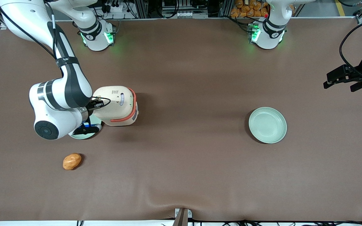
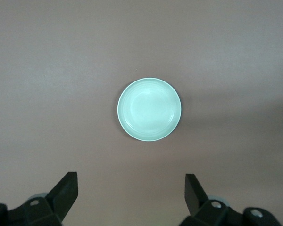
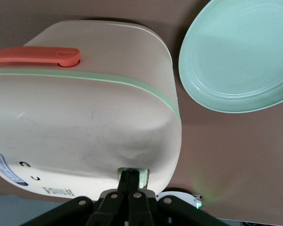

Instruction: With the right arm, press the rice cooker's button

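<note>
— Where's your pincer?

— My pincer (image 3: 129, 181) is closed, fingers together with nothing between them, tips on the pale green button (image 3: 133, 173) at the lid's edge.

— And the rice cooker?

— The rice cooker (image 1: 118, 105) stands on the worktop (image 1: 187, 163), beside a mint plate (image 3: 238, 56). My right arm (image 1: 61, 94) reaches over it.

The right arm (image 1: 60, 94) is glossy white with dark grey bands, thick round joints, a black cable along it, and a black gripper (image 3: 129, 181) with silver screws.
</note>
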`<action>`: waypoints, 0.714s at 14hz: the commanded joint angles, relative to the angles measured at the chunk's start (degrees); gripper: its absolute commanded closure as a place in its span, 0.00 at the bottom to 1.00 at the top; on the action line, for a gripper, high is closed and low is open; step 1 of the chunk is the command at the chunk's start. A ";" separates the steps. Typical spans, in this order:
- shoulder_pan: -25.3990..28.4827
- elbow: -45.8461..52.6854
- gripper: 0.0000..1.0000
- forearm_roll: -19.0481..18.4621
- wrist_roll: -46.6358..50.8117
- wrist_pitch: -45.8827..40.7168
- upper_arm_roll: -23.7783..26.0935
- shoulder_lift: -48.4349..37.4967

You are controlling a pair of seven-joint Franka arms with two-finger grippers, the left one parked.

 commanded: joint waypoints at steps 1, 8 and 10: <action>0.13 -2.04 1.00 -0.03 -0.33 3.59 -0.18 0.48; 0.13 3.93 0.62 -0.21 0.46 -0.89 -0.18 -4.97; 0.13 6.82 0.33 -0.30 0.37 -0.46 -0.18 -6.37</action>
